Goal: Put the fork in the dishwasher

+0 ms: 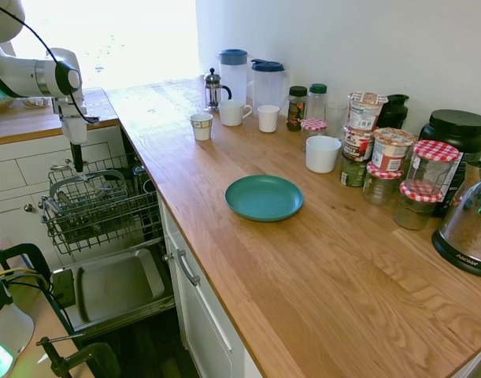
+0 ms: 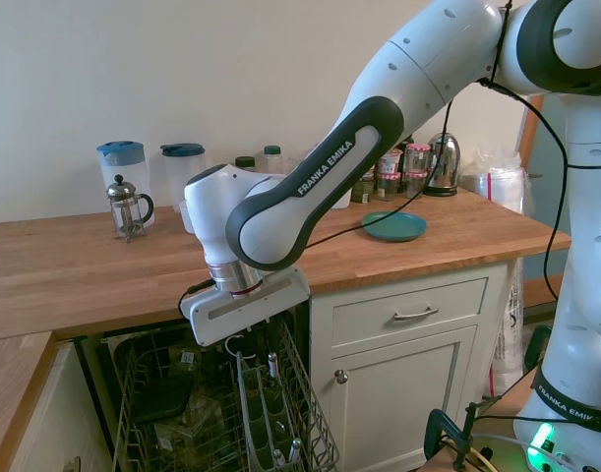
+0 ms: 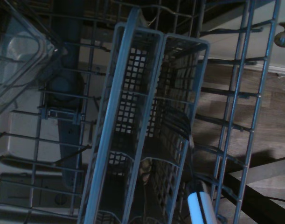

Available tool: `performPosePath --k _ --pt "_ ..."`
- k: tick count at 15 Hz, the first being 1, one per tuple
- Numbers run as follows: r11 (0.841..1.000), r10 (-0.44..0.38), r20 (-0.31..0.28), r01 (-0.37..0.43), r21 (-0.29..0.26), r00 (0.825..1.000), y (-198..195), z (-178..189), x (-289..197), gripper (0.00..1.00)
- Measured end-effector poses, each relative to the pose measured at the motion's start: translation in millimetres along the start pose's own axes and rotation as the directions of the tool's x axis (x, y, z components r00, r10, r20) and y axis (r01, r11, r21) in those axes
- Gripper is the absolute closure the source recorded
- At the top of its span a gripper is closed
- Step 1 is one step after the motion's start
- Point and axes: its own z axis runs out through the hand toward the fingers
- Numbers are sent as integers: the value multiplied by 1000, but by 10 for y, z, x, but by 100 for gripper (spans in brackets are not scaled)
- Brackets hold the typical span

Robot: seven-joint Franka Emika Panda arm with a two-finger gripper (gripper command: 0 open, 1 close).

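While the white arm reaches down from the wooden counter (image 2: 103, 285), its gripper (image 2: 270, 366) hangs inside the pulled-out wire rack (image 1: 98, 206) of the dishwasher (image 1: 114, 285), directly above the grey cutlery basket (image 3: 142, 126). The fork (image 2: 271, 365) slants, clamped between the fingers, its tip still above the basket's cells; its pale handle (image 3: 200, 207) shows in the wrist view at five o'clock. A teal plate (image 1: 264, 197) sits mid-counter, with a white mug (image 1: 323, 153) at its one o'clock.
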Motion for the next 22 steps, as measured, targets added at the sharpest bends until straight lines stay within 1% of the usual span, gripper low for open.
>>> performPosePath --k 6,11,17,22 --pt "998 -8 2 8 -58 1000 -152 179 -67 100" --pt "998 1 9 0 -66 1000 -341 265 -11 100" --pt "994 9 29 -6 -111 1000 -460 320 112 100" --pt "995 8 28 -6 -105 1000 -493 308 114 100"
